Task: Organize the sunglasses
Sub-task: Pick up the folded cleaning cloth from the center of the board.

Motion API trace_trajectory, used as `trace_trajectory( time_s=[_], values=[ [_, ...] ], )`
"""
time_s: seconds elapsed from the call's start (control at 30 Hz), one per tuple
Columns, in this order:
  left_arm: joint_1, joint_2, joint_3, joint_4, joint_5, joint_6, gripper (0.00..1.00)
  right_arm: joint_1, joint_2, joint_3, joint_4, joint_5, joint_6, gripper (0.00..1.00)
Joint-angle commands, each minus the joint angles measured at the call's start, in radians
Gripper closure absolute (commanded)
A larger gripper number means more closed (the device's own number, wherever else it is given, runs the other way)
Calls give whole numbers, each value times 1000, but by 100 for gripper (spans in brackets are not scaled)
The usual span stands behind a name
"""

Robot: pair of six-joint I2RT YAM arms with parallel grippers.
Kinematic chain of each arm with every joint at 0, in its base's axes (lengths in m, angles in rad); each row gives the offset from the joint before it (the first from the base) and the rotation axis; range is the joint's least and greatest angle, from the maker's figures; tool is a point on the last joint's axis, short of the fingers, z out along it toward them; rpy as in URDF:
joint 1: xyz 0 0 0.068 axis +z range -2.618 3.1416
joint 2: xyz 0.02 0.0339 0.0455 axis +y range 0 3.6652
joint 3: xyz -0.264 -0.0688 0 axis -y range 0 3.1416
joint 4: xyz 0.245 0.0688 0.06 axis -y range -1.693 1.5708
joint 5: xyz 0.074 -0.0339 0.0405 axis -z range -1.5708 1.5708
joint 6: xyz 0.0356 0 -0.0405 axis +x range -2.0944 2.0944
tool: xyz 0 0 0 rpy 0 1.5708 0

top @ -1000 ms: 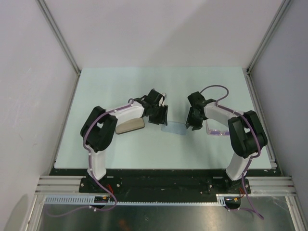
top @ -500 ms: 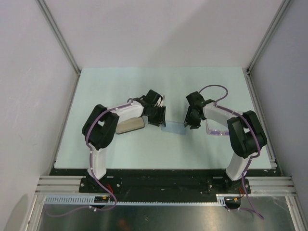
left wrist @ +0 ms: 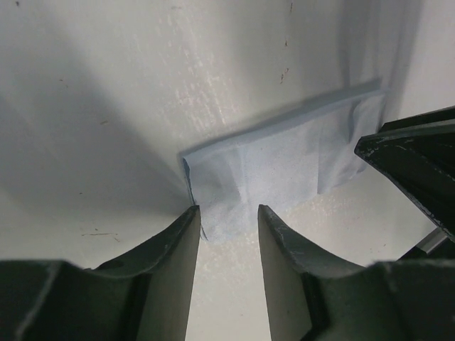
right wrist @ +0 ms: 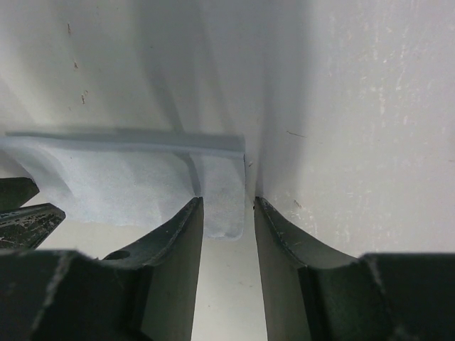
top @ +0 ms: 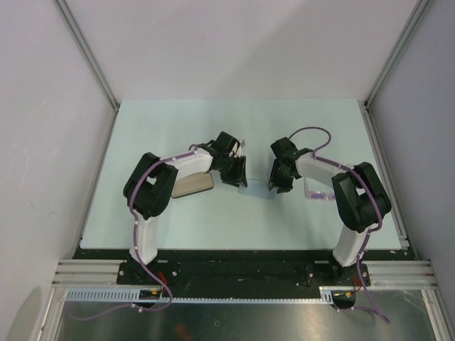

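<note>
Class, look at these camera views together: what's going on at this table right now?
Both arms are at the pale blue cloth in the middle of the table. The left gripper and the right gripper each straddle an edge of it, jaws slightly apart, not clamped. The sunglasses lie untouched by the right arm, and the oblong case sits beside the left arm.

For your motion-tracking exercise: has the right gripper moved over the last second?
Yes. In the top view the right gripper has shifted slightly left, away from the sunglasses and toward the left gripper.
</note>
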Motion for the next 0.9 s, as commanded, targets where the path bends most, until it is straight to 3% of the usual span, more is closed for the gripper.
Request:
trace_trajectory(
  time_s=[0.0,0.33,0.87],
  values=[
    [-2,41,-4,-30,-18,-13,56,5,13,-2,-3,12,1,61],
    [-2,57,-1,-32,-14,-26,58,7,31,-2,12,0,-8,66],
    [-2,67,-7,-36,-35,-25,75,8,65,-2,23,-39,-30,76]
  ],
)
